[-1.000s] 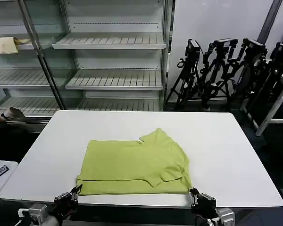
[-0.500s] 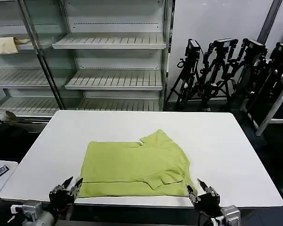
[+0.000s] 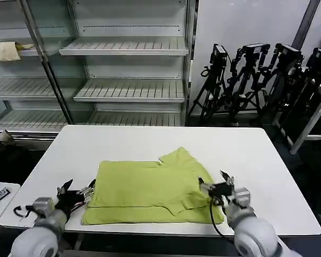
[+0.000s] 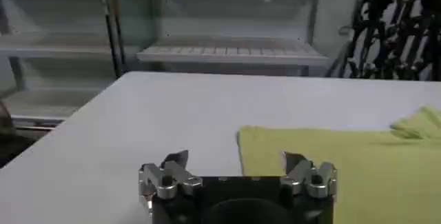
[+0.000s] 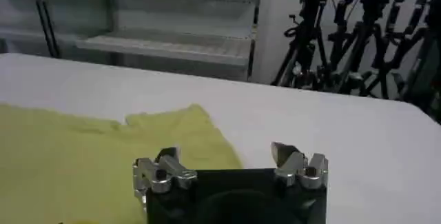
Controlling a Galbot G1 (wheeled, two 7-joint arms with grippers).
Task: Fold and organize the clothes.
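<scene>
- Head view: we see the plain lime yellow-green short-sleeved T-shirt of soft thin fabric [image 3: 152,191] lying folded on the white rectangular surface [image 3: 257,160], in its near half and a little towards our left side.
- The shirt's long axis runs from side to side, parallel to the near edge of the surface, so the folded body forms a wide rectangle.
- One rounded flap of the shirt points away from us towards the shelving, rising from the far edge of the rectangle on the right-hand part.
- A crumpled, layered fold sits near the shirt's near right corner, and the near edge shows a second layer of cloth beneath the top one.
- Our left gripper [image 3: 76,191] is raised above the surface just beside the shirt's left edge, its fingers spread and holding nothing.
- From the left wrist view, the left gripper [image 4: 238,170] has one finger over bare surface and the other over the shirt's left edge [image 4: 358,170].
- Our right gripper [image 3: 215,184] is over the shirt's right end, well above the cloth, fingers spread and empty.
- From the right wrist view, the right gripper [image 5: 229,162] straddles the shirt's right edge, one finger above the cloth [image 5: 83,156] and the other above bare surface.
- Behind the surface stands grey metal shelving [image 3: 128,48], with a small pale yellow cloth [image 3: 5,51] on a left shelf, and black camera tripods [image 3: 262,80] on the right.
</scene>
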